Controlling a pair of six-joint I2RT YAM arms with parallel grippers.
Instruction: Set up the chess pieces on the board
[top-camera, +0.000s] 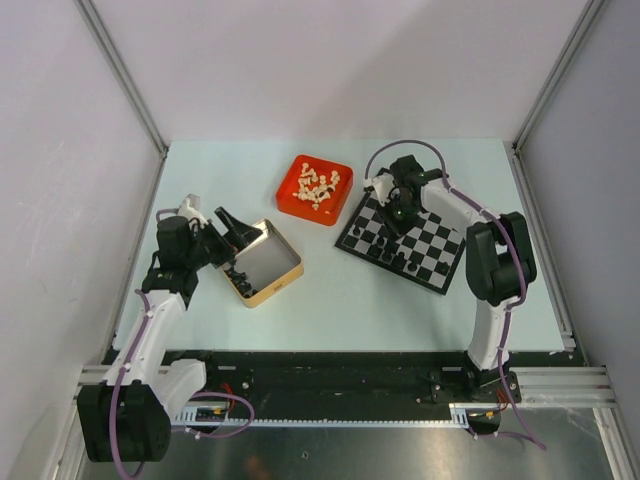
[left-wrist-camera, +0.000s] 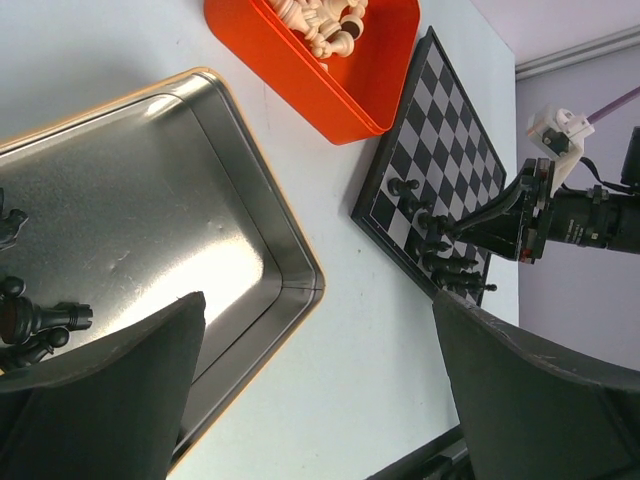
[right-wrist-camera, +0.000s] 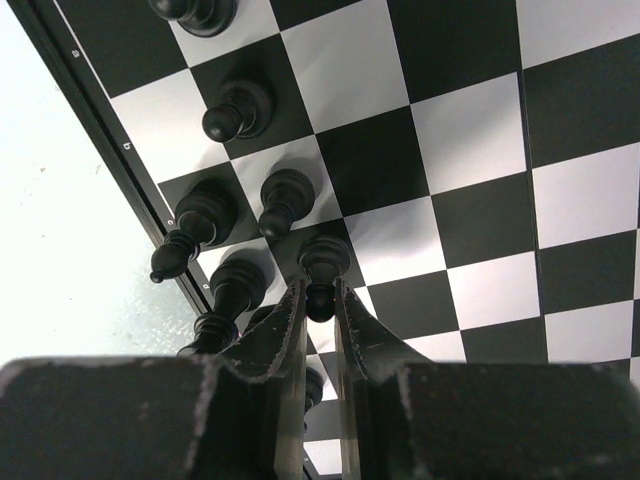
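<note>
My right gripper (right-wrist-camera: 318, 290) is shut on the head of a black pawn (right-wrist-camera: 323, 258), which stands upright on the board (right-wrist-camera: 470, 140) near its left edge. Several other black chess pieces (right-wrist-camera: 285, 195) stand in two rows beside it. In the top view, this gripper (top-camera: 398, 215) hangs over the board's (top-camera: 440, 245) left part. My left gripper (left-wrist-camera: 320, 390) is open and holds nothing. It hovers over the back left side of a metal tin (left-wrist-camera: 150, 200), where a few black pieces (left-wrist-camera: 30, 320) lie.
A red tray (top-camera: 314, 188) of cream pieces (left-wrist-camera: 320, 20) sits between the tin (top-camera: 262, 262) and the board, at the back. White frame walls enclose the pale table on three sides.
</note>
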